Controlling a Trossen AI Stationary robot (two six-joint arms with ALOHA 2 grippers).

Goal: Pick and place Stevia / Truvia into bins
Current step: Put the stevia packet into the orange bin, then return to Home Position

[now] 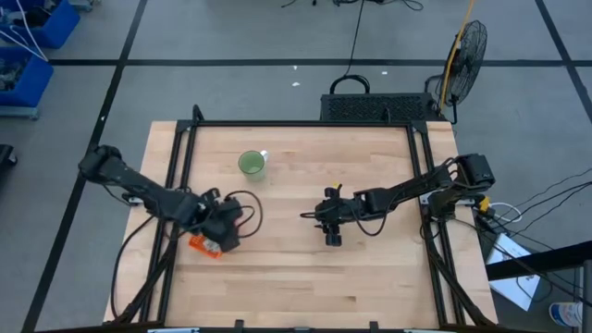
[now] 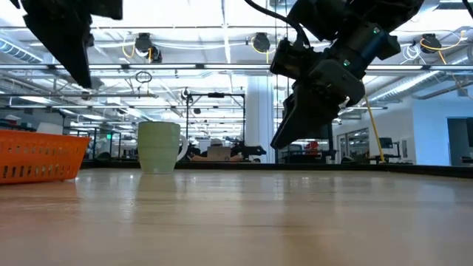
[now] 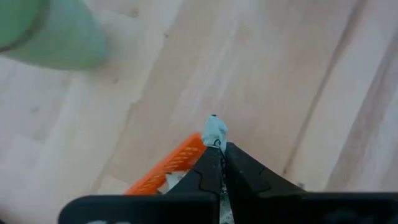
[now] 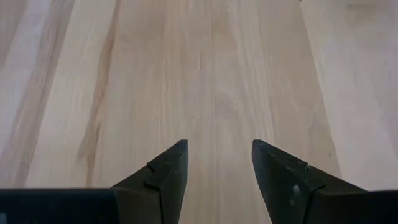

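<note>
In the left wrist view, a small white Stevia packet sticks out past the tips of my left gripper, which is shut on it. The gripper hangs above the orange bin, which stands on the table at the left; pale packets show inside it. My right gripper stands open over bare wood near the table's middle, with nothing between its fingers. My left gripper pinches the packet between its two fingertips, with the packet's free end showing beyond them. The fingers slant steeply down from above. The packet is lifted clear, above the bin's corner.
A round green cup stands on the table beyond the bin, toward the far edge. Bare wood lies between the two arms and along the near edge. A black frame rail borders the table.
</note>
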